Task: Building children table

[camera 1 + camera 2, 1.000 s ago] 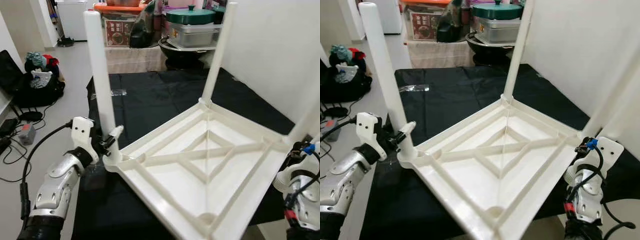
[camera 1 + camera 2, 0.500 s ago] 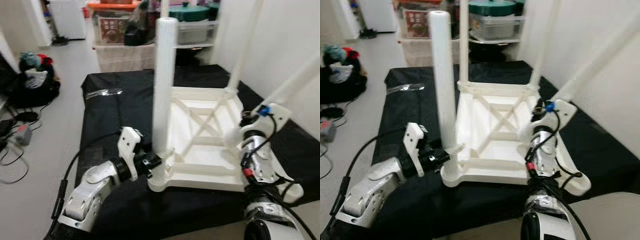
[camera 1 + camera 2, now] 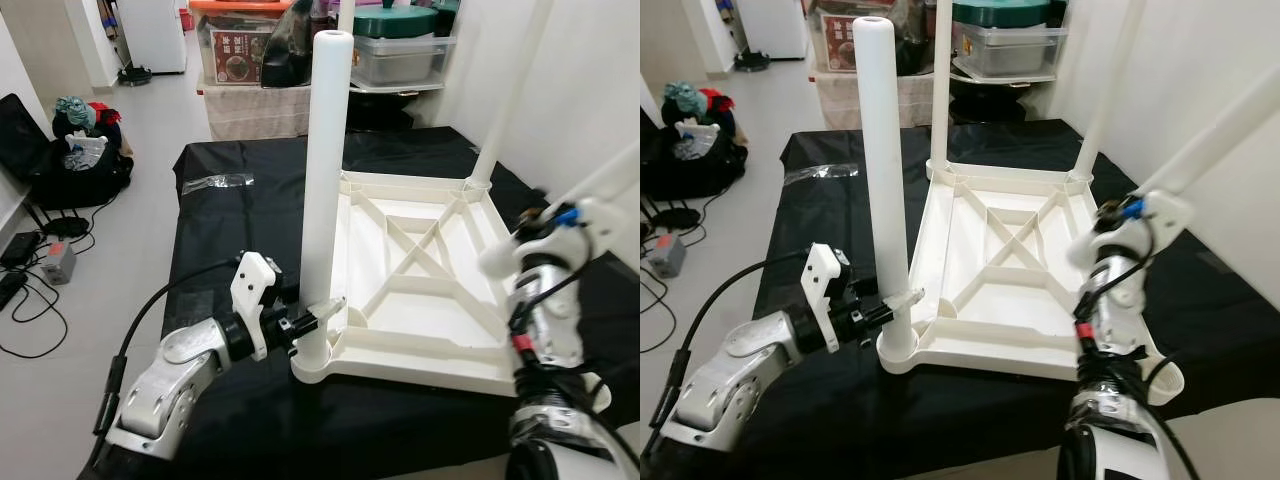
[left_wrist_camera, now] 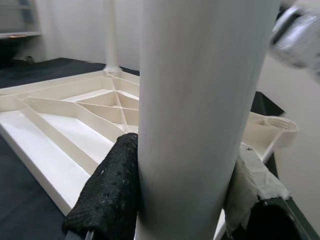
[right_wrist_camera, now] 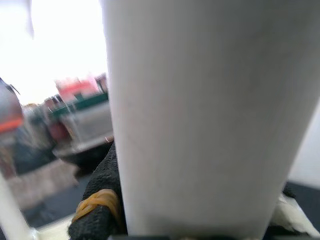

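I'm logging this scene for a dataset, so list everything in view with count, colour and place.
table top: one, white, upside down on the black cloth.
table legs: four, white, three upright at the corners, one slanted in the right end effector.
black cloth: one, covering the work surface.
plastic wrapper: one, clear, on the cloth's far left.
storage boxes: several, stacked beyond the cloth.
black bag: one, on the floor at left.
left end effector: shut on the near-left leg's base.
right end effector: shut on the near-right leg.

Open black cloth left of upturned table, three legs upright.
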Tool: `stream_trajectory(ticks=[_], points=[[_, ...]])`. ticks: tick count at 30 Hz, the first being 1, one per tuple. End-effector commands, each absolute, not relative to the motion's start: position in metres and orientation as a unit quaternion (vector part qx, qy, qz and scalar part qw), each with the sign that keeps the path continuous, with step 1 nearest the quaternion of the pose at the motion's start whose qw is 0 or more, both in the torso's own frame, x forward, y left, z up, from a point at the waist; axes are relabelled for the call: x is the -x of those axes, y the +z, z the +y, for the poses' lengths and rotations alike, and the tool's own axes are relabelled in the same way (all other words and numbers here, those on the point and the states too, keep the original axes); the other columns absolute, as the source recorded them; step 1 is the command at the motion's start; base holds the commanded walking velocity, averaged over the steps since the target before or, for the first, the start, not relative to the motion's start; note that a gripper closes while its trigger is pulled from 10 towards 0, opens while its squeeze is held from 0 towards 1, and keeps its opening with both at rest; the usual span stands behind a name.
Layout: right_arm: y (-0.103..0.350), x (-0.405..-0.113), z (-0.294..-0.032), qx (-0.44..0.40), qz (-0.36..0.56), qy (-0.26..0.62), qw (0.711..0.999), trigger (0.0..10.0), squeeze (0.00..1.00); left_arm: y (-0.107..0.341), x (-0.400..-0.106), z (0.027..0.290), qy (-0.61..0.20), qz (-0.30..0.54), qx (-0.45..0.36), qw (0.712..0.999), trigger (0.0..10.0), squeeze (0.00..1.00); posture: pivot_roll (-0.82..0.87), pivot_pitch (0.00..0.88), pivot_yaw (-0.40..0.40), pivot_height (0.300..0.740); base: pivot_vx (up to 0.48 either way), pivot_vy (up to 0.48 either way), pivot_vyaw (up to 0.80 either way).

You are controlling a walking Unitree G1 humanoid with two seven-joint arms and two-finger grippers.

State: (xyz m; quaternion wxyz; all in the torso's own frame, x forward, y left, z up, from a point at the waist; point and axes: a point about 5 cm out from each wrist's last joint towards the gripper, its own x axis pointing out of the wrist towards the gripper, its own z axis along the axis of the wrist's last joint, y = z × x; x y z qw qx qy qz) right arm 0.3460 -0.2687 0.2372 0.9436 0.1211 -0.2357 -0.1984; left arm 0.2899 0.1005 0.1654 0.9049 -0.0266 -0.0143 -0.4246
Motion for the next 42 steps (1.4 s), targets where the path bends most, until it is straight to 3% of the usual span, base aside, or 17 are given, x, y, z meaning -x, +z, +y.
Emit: stream_trajectory(ticks=[1,2,3,4,5,14,23,29,30,31,42], points=[[0.24,-0.345,-0.26,-0.126,-0.234,-0.17,0.949,0.0,0.0,0.153,-0.297,0.107,-0.386,0.012,0.042,0.921,10.0,0.17,-0.01,0.0,-0.06,0.74,0.0,0.0,0.0],[0.242,-0.344,-0.256,-0.125,-0.239,-0.159,0.95,0.0,0.0,0.155,-0.298,0.107,-0.385,0.007,0.048,0.922,10.0,0.17,-0.01,0.0,-0.059,0.74,0.0,0.0,0.0],[0.246,-0.341,-0.25,-0.122,-0.254,-0.138,0.949,1.3,0.0,0.158,-0.298,0.106,-0.392,-0.001,0.058,0.918,10.0,1.0,-0.01,0.0,-0.058,0.74,0.0,0.0,0.0],[0.246,-0.341,-0.25,-0.122,-0.254,-0.138,0.949,1.3,0.0,0.158,-0.298,0.106,-0.392,-0.001,0.058,0.918,10.0,1.0,-0.01,0.0,-0.058,0.74,0.0,0.0,0.0],[0.249,-0.339,-0.245,-0.114,-0.268,-0.123,0.949,0.0,0.0,0.161,-0.297,0.105,-0.397,-0.011,0.066,0.915,10.0,1.0,-0.01,0.0,-0.057,0.74,0.0,0.0,0.0],[0.252,-0.333,-0.239,-0.105,-0.287,-0.108,0.946,0.0,0.0,0.173,-0.295,0.116,-0.386,-0.042,0.094,0.917,10.0,1.0,0.0,0.0,-0.058,0.74,0.0,0.0,0.0],[0.251,-0.33,-0.231,-0.109,-0.284,-0.097,0.948,0.0,0.0,0.174,-0.275,0.131,-0.334,-0.073,0.06,0.938,10.0,1.0,0.04,0.0,-0.078,0.74,0.0,0.0,0.0],[0.252,-0.328,-0.22,-0.115,-0.281,-0.08,0.949,0.0,0.0,0.176,-0.274,0.144,-0.255,-0.08,0.01,0.963,10.0,1.0,0.05,0.0,-0.078,0.74,0.0,0.0,0.0],[0.251,-0.328,-0.218,-0.117,-0.278,-0.075,0.951,0.0,0.0,0.178,-0.273,0.145,-0.248,-0.087,0.006,0.965,10.0,0.14,0.05,0.0,-0.075,0.74,0.0,0.0,0.0],[0.25,-0.327,-0.216,-0.121,-0.272,-0.071,0.952,0.0,0.0,0.18,-0.272,0.143,-0.251,-0.093,0.007,0.964,10.0,0.0,0.05,0.0,-0.075,0.74,0.0,0.0,0.0],[0.243,-0.324,-0.207,-0.12,-0.256,-0.06,0.957,0.0,0.0,0.187,-0.26,0.127,-0.318,-0.097,0.014,0.943,10.0,0.0,0.05,0.0,-0.07,0.74,0.0,0.0,0.0]])
